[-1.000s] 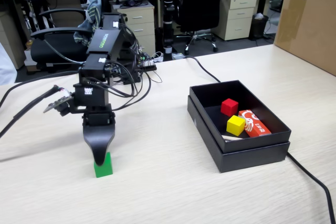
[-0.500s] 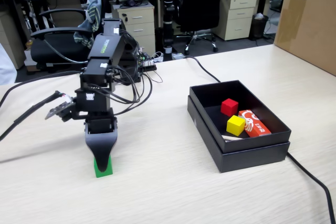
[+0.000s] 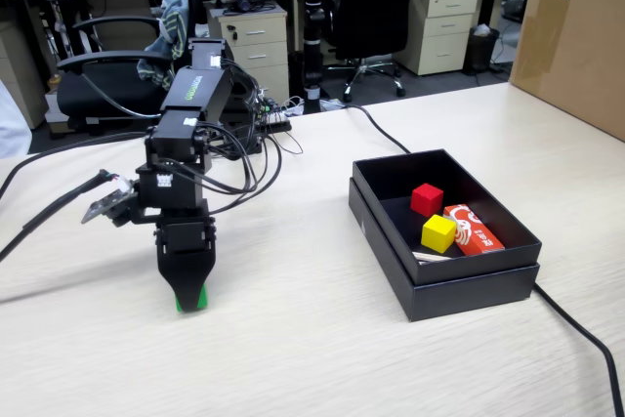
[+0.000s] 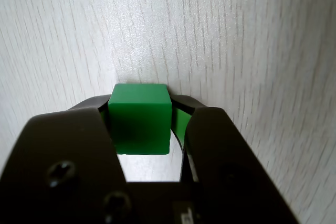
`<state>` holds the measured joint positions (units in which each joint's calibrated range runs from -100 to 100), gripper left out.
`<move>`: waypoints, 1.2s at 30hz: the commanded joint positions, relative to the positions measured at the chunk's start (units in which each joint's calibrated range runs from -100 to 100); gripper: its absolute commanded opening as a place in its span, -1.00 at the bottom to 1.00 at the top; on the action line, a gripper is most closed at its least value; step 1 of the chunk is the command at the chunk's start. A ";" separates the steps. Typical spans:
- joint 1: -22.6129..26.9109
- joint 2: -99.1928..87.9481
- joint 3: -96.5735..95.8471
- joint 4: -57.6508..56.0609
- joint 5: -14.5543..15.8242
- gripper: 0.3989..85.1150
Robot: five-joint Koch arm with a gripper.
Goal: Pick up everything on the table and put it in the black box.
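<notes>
Fixed view: the black two-jawed gripper [image 3: 187,292] of the arm points straight down at the light beige wood-grain tabletop [image 3: 312,349], its tip covering most of the small bright green cube [image 3: 199,299]. Wrist view: the green cube [image 4: 139,118] sits between the two jaws, both pressing against its sides; the gripper [image 4: 144,114] pinches it. To the right in the fixed view, well apart, the shallow matte black box [image 3: 444,285] holds a red cube [image 3: 426,198], a yellow cube [image 3: 438,232] and a red-and-white carton [image 3: 474,229].
</notes>
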<state>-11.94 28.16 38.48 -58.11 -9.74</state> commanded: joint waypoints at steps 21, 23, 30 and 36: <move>15.58 -58.39 -13.45 -7.50 6.59 -0.99; 18.61 -59.08 -11.73 -7.50 7.72 -0.99; 26.91 -40.83 1.87 -7.50 10.65 -0.99; 27.20 -24.66 3.77 -7.42 11.04 -0.99</move>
<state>15.07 1.10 37.84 -65.62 1.44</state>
